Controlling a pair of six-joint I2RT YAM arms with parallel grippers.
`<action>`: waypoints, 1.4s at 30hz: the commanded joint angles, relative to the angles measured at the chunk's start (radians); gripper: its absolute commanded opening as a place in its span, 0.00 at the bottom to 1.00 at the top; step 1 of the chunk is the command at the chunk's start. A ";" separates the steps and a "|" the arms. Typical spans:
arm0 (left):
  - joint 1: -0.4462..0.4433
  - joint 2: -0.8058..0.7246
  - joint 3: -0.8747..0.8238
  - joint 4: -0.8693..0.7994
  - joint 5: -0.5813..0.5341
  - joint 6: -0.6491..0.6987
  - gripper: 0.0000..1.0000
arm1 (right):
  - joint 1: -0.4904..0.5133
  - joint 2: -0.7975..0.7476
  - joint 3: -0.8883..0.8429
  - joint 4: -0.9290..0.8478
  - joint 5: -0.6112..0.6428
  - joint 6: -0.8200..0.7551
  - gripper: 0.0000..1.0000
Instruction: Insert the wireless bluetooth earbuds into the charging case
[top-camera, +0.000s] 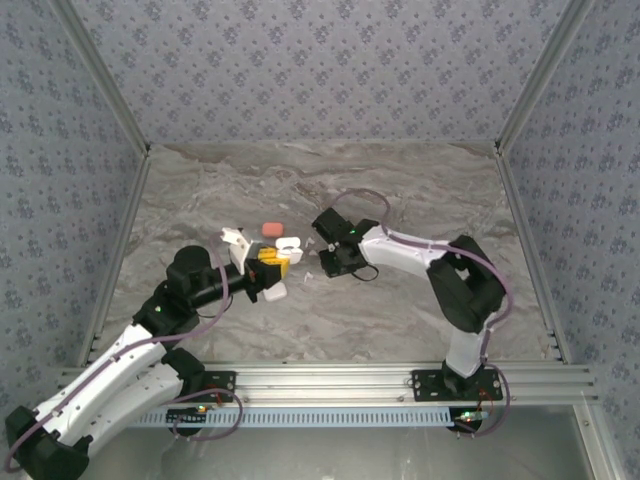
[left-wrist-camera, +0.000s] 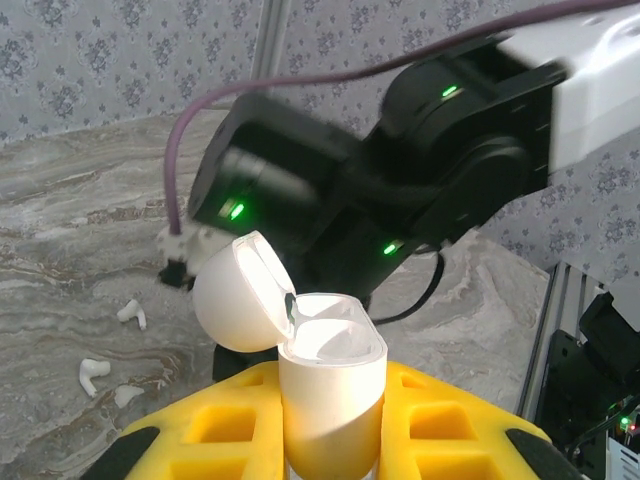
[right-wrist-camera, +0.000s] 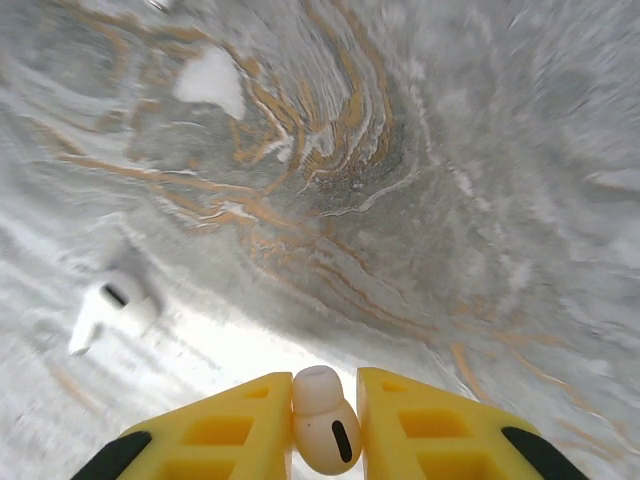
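From above, the left arm (top-camera: 120, 350) reached from the near-left corner toward the table's middle, forearm low, and its left gripper (top-camera: 270, 268) pointed right. The right arm (top-camera: 440, 275) rose from its base, folded at the elbow and stretched left, so the right gripper (top-camera: 325, 262) hung just right of the left gripper. A pink-orange case (top-camera: 272, 230) lay just beyond the left gripper, and a white case on its near side.

In the left wrist view, the left gripper (left-wrist-camera: 332, 425) was clamped by its yellow fingers (left-wrist-camera: 225, 425) on an upright white charging case (left-wrist-camera: 330, 385), whose lid (left-wrist-camera: 238, 295) was swung open to the left. The right arm's black wrist (left-wrist-camera: 330, 200) loomed just behind that case. Two loose white earbuds (left-wrist-camera: 93, 374) lay on the marble left of it.

In the right wrist view, the right gripper (right-wrist-camera: 325, 440) was pinched tight on a white earbud (right-wrist-camera: 320, 405) above the marble table (right-wrist-camera: 420, 180). A blurred earbud (right-wrist-camera: 108, 303) lay left of the held one.
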 joint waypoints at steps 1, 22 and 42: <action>-0.006 0.006 -0.003 0.068 0.014 -0.029 0.01 | 0.004 -0.148 -0.047 0.005 0.035 -0.102 0.25; -0.027 0.295 0.094 0.286 0.263 -0.174 0.00 | 0.147 -0.771 -0.093 0.056 0.123 -0.658 0.26; -0.066 0.327 0.106 0.275 0.246 -0.138 0.00 | 0.190 -0.685 -0.066 0.047 0.143 -0.723 0.27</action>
